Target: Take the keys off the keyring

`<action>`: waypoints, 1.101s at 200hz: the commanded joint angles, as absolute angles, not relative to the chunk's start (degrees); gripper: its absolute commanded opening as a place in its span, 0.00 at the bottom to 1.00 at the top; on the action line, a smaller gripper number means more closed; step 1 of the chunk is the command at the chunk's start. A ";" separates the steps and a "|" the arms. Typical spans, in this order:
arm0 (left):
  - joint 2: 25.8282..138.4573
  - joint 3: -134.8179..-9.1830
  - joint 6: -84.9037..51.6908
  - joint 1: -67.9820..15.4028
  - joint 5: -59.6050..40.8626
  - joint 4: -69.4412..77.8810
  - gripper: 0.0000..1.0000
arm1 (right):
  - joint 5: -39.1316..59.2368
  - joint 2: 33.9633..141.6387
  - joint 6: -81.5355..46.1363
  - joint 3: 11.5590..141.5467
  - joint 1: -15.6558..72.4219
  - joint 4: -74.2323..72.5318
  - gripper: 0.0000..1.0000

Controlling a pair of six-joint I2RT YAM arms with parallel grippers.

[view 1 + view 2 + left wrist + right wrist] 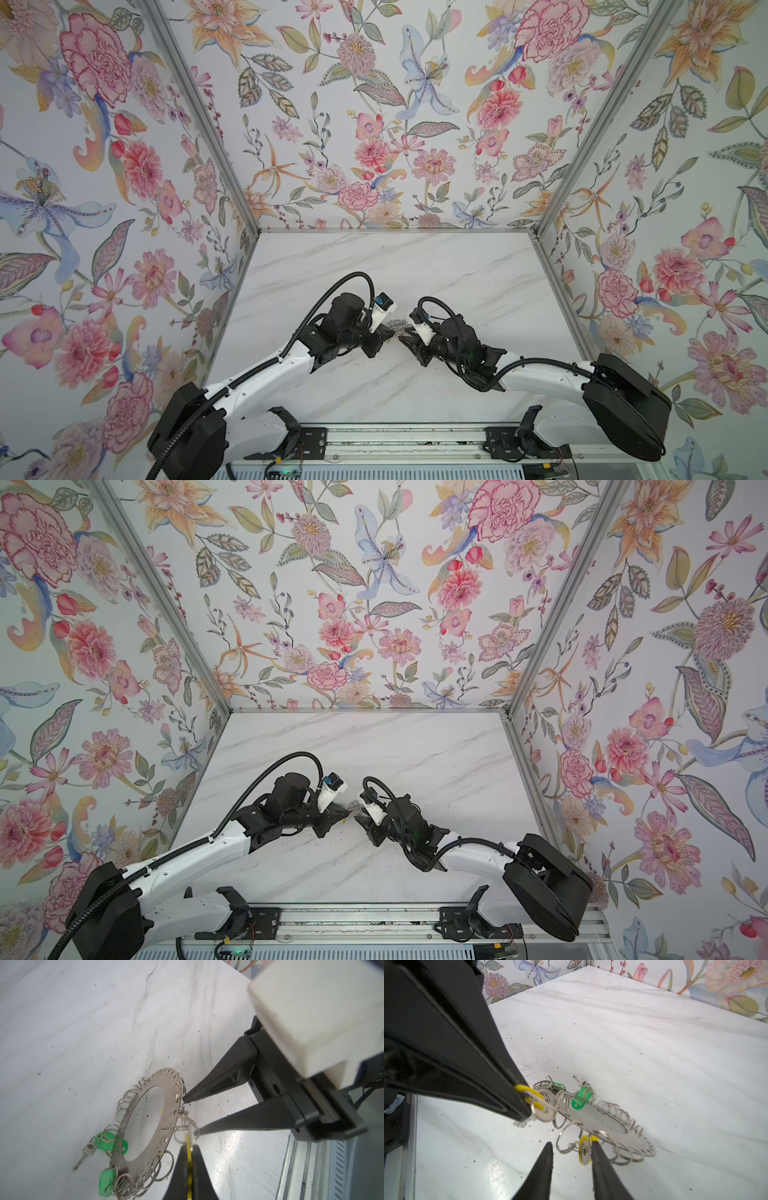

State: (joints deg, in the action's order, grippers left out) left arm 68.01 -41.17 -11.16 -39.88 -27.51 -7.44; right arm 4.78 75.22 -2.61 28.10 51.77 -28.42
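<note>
My left gripper (189, 1169) is pinched tight on a yellow key tag (188, 1159) that hangs off a wire loop (543, 1110) on the keyring (149, 1122). My right gripper (571, 1149) has its jaws spread, tips right at the disc's rim, one of them beside a second yellow tag (584, 1150). The keyring sits tilted near the middle of the marble table (457, 270), between both grippers. Two green tags (108, 1140) and a small silver key (83, 1156) hang on its far side.
</note>
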 commanded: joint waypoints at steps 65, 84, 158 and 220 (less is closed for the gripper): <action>68.42 -43.04 -14.57 -38.12 -35.39 -2.16 0.00 | 2.19 67.29 -2.40 26.54 54.23 -27.21 0.33; 68.20 -43.24 -14.82 -38.11 -35.79 -2.13 0.00 | 2.46 67.78 -2.20 26.77 54.23 -28.40 0.33; 66.47 -42.29 -15.73 -38.10 -38.76 -1.03 0.00 | 2.03 70.80 1.59 29.53 54.69 -28.13 0.32; 67.85 -42.01 -15.82 -38.14 -39.50 -1.02 0.00 | 0.17 70.32 3.54 30.45 54.83 -27.98 0.31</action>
